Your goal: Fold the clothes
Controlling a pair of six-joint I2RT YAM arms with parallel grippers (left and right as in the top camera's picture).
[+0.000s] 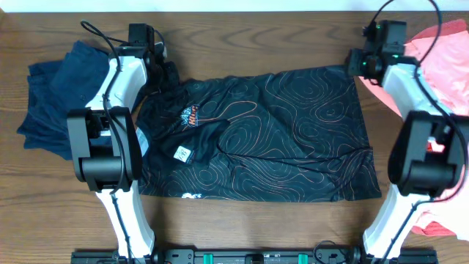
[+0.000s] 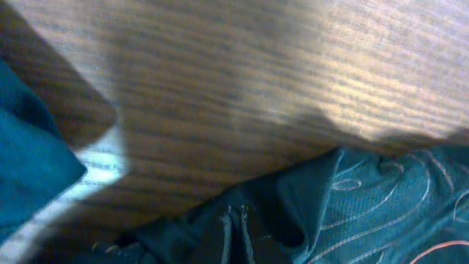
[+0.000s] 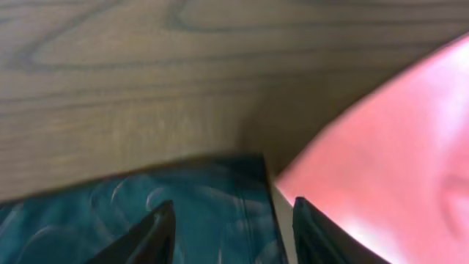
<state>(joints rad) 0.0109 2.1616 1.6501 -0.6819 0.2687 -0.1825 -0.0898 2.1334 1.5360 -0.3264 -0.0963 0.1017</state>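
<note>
A black shirt (image 1: 256,136) with thin orange contour lines and a chest logo lies partly folded and rumpled on the wooden table. My left gripper (image 1: 165,72) is at the shirt's far left corner. In the left wrist view its fingers (image 2: 237,220) are pressed together with bunched dark cloth (image 2: 381,198) around them. My right gripper (image 1: 357,64) is at the shirt's far right corner. In the right wrist view it is open (image 3: 233,220), and its fingers straddle the shirt's corner edge (image 3: 205,198).
A navy garment (image 1: 55,99) lies crumpled at the far left and shows in the left wrist view (image 2: 29,161). A pink garment (image 1: 447,59) lies at the far right, close to the right gripper (image 3: 396,147). More pink cloth (image 1: 440,229) lies at the front right.
</note>
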